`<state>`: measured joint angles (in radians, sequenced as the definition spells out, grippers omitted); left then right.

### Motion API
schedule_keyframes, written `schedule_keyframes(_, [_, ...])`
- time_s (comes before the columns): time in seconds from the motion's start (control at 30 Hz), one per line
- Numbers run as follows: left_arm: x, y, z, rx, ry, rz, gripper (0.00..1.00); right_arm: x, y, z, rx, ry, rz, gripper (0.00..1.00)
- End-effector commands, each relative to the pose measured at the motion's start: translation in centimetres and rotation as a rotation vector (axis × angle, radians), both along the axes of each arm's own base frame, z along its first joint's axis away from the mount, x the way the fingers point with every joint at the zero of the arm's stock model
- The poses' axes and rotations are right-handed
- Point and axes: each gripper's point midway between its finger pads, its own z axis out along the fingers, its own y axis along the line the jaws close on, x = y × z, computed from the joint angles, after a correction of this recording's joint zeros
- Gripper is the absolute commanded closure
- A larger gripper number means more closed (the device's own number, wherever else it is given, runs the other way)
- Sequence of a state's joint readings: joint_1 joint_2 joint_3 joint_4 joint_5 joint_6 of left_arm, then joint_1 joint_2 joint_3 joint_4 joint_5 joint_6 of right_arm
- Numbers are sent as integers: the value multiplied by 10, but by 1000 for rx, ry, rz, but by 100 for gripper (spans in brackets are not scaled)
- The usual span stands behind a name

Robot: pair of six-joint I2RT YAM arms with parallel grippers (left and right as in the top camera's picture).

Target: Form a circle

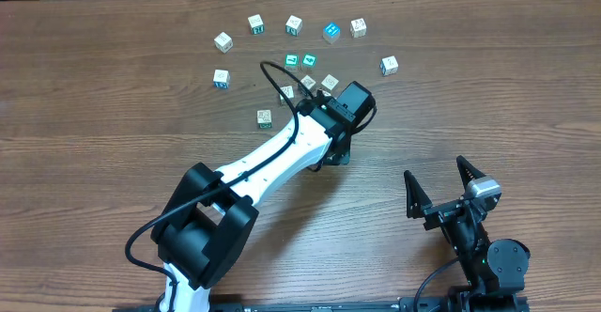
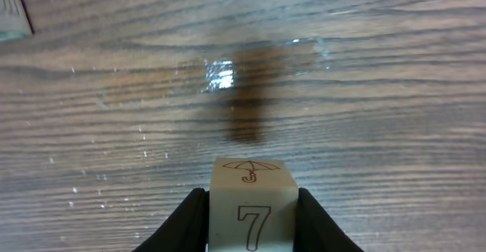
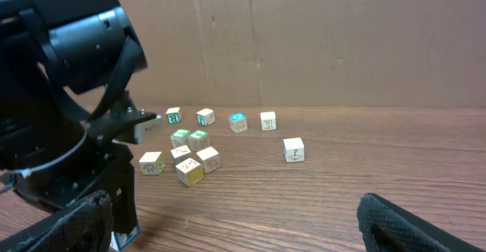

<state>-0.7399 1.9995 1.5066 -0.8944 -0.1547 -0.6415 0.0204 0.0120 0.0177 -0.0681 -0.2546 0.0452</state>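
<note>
One small cube [image 2: 252, 182], likely light, rigid wood with smooth faces, is clamped by flat opposite sides in the left gripper [image 2: 252, 223]; right gripper [image 1: 438, 173] fingers apart, empty.

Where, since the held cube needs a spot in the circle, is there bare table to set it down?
Bare wood lies between the rightmost cube and the right arm's fingers, and left of the far-left cube. Crowded: the middle cluster by the left arm's fingers, shut on the held cube.
</note>
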Motion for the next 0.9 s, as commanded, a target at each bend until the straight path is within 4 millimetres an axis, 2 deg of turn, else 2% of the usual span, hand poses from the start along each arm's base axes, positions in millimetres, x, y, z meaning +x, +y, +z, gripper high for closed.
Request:
schedule_keyframes(0.0, [-1,1,-2,-24,-12,93,72,1,-2,-1,-5,-7,-10,0])
schedule_keyframes(0.13, [-4,-6,-4,-57,5,92,73,1,-2,-1,-5,-7,-10,0])
schedule_keyframes(0.23, [-4,-6,-7,-61,1,93,78,1,-2,-1,-5,-7,-10,0])
schedule_keyframes(0.43, [-4,-6,-19,-79,-9,132,77,1,-2,-1,-5,-7,-10,0])
schedule_keyframes(0.87, [-2,-8,-18,-88,-16,130,61,1,-2,-1,-5,-7,-10,0])
